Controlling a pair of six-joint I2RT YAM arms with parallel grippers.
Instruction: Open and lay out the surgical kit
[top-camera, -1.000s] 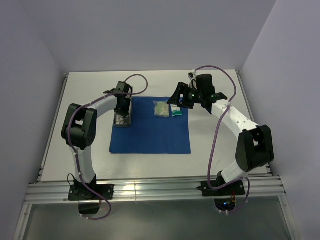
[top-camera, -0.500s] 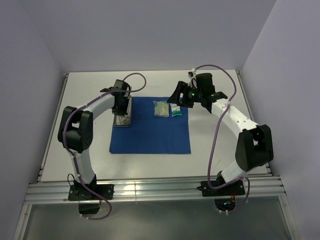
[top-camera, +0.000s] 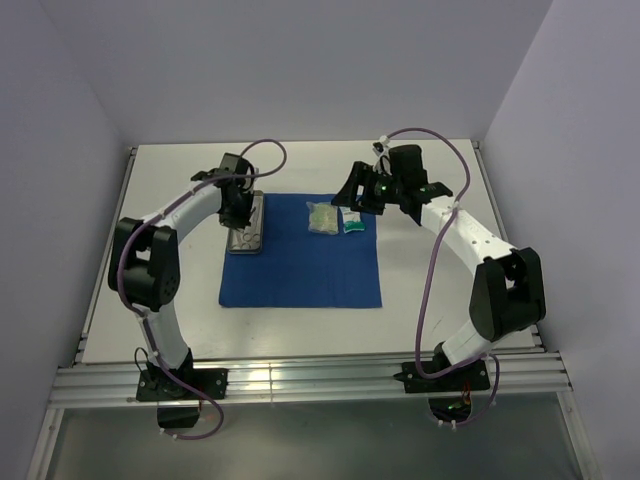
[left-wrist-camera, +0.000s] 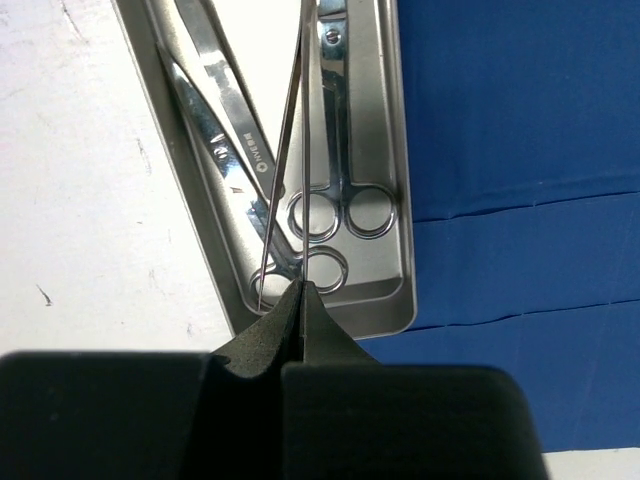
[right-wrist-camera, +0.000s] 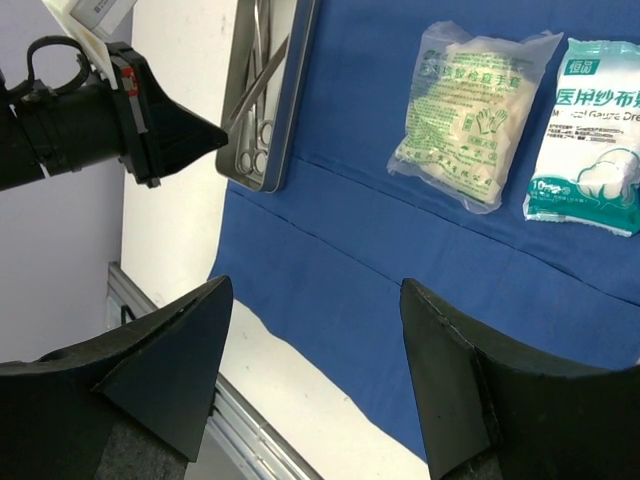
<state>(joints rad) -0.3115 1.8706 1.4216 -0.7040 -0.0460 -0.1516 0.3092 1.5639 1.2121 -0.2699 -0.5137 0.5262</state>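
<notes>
Blue cloth (top-camera: 300, 265) lies flat, and the steel tray (left-wrist-camera: 385, 290) holds scissors (left-wrist-camera: 332, 110). Left gripper (left-wrist-camera: 301, 292) is clamped on tweezers (left-wrist-camera: 292, 120); right gripper (right-wrist-camera: 315, 290) gapes wide, empty.

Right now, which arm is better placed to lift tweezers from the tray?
Left: the left gripper is shut on the tweezers in the tray; the right gripper hangs open over the cloth.

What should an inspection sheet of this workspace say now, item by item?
Surface: white table, blue cloth spread flat.
Job's things: steel tray straddling the cloth's left edge, holding scissors; whitish packet and green-printed packet on cloth.
Clutter: nothing seen.
Grippers: left gripper fingers shut on tweezers over tray; right gripper open, empty.
Cables: purple cables along both arms.
Surroundings: plain pale walls.
</notes>
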